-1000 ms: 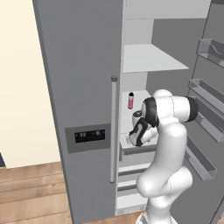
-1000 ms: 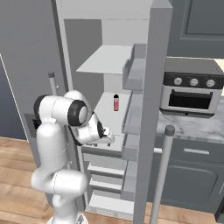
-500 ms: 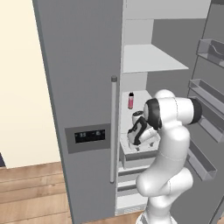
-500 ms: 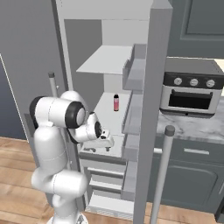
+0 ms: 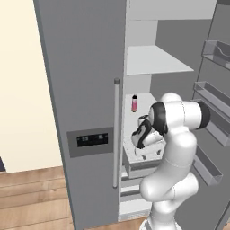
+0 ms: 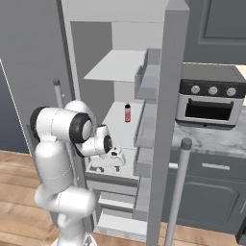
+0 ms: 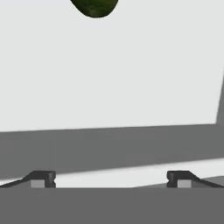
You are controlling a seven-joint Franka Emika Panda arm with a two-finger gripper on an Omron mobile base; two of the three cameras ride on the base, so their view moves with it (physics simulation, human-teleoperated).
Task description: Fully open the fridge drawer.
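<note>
Jaws (image 7: pixel 111 179) are being held wide above the fridge drawer (image 5: pixel 143 167).
Its front panel is running parallel to their spread, just below the fingertips (image 7: pixel 43 178).

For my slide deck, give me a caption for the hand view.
Open pincer poised at the dark grey front panel of the pale-grey fridge drawer, white floor beyond, a dark green object at the far edge.

White drawer floor (image 7: pixel 131 74), dark green rounded item (image 7: pixel 94 6) at top edge; hand (image 7: pixel 111 178) fingertips wide apart

Kitchen — open fridge (image 6: pixel 120 72), oven (image 6: pixel 210 98) on marble counter (image 6: pixel 211 139) — wood floor (image 5: pixel 31 197)
</note>
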